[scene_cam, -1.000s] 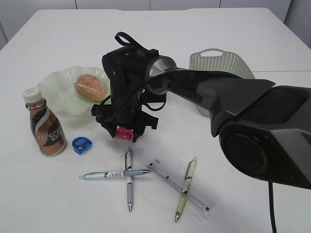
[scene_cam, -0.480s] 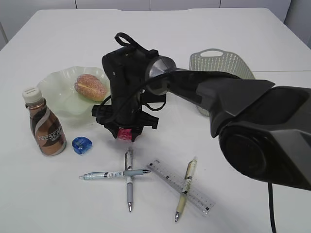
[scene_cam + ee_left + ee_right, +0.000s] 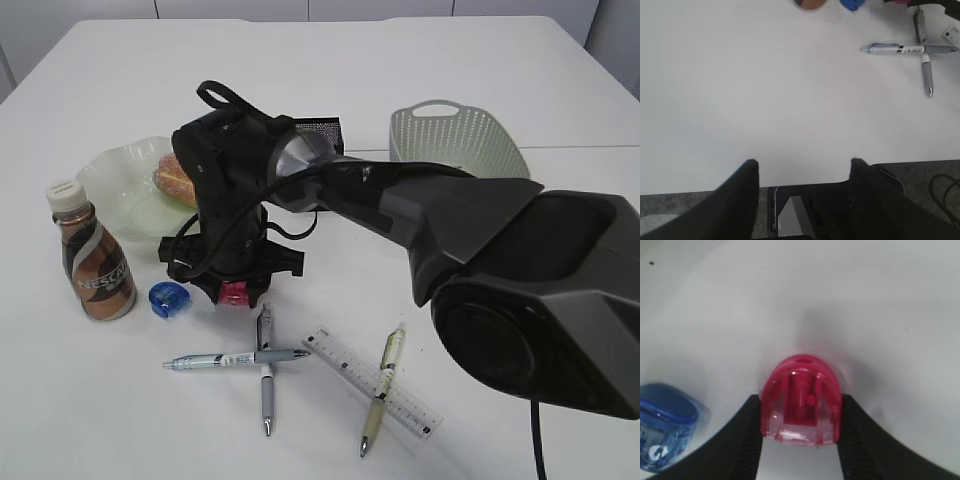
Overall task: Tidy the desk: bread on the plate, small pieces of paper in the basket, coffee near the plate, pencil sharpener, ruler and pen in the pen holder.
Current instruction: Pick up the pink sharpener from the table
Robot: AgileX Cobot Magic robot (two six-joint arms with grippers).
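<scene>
My right gripper (image 3: 236,295) reaches down over the white desk (image 3: 480,60) just right of a blue pencil sharpener (image 3: 168,298). Its two black fingers (image 3: 752,415) press both sides of a red translucent pencil sharpener (image 3: 801,400), low at the desk surface. The bread (image 3: 172,172) lies on the pale green plate (image 3: 120,190), and the coffee (image 3: 95,262) stands in front of it. Two crossed pens (image 3: 235,357), a clear ruler (image 3: 335,352) and a third pen (image 3: 382,388) lie near the front. My left gripper (image 3: 804,162) hangs open and empty over the desk's front edge.
The sage green basket (image 3: 455,140) stands at the back right. The black mesh pen holder (image 3: 322,130) shows behind the right arm. The right arm's dark body fills the right foreground. In the left wrist view the crossed pens (image 3: 910,49) lie at the top right.
The right gripper has shifted left and nearer, towards the blue sharpener, with the red sharpener between its fingers, and the fingers have narrowed onto it. The pen holder now shows behind the arm.
</scene>
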